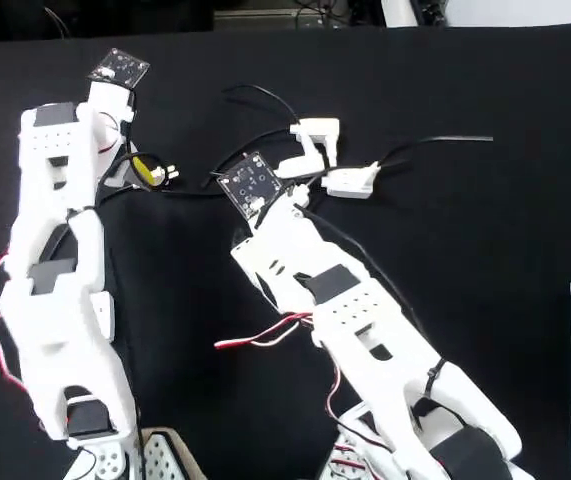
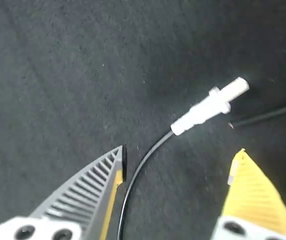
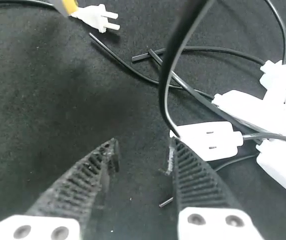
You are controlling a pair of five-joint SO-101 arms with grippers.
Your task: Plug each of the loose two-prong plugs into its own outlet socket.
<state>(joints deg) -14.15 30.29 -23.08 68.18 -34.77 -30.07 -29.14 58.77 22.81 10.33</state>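
Two pincers are standing open over the black table (image 1: 485,300). On the left, the left pincer (image 2: 180,151) is gaping around the cord (image 2: 137,175) just behind a loose white plug (image 2: 210,106), which is lying flat on the table; it is gripping nothing. Farther right, the right pincer (image 3: 144,145) is hovering empty, one finger just beside a white socket (image 3: 213,141). The pick-up seems to be the step in hand. Next, the left pincer needs to be closing squarely on the plug's body, with the prongs aimed at the slots. No readable writing is showing.
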